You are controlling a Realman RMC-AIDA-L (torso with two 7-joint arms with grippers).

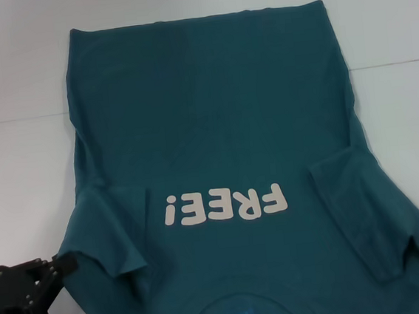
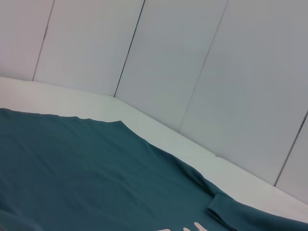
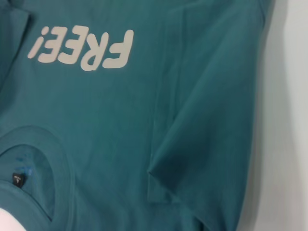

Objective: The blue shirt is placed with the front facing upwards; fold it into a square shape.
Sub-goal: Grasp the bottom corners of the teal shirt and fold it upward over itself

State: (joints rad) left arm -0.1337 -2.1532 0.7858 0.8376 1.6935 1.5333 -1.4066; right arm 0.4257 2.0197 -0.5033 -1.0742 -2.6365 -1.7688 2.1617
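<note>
The blue shirt is lying face-up on the tabletop, and the left hand is pinching its sleeve edge; it should be drawing straight inward, keeping that fold crisp.

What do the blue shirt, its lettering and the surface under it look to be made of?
The blue shirt: soft matte knit, probably cotton; it creases and lies limp. "FREE!" lettering: flat cream print, likely vinyl or ink. Table: smooth white, maybe laminate. The left gripper, hard black, sits at the sleeve edge.
</note>
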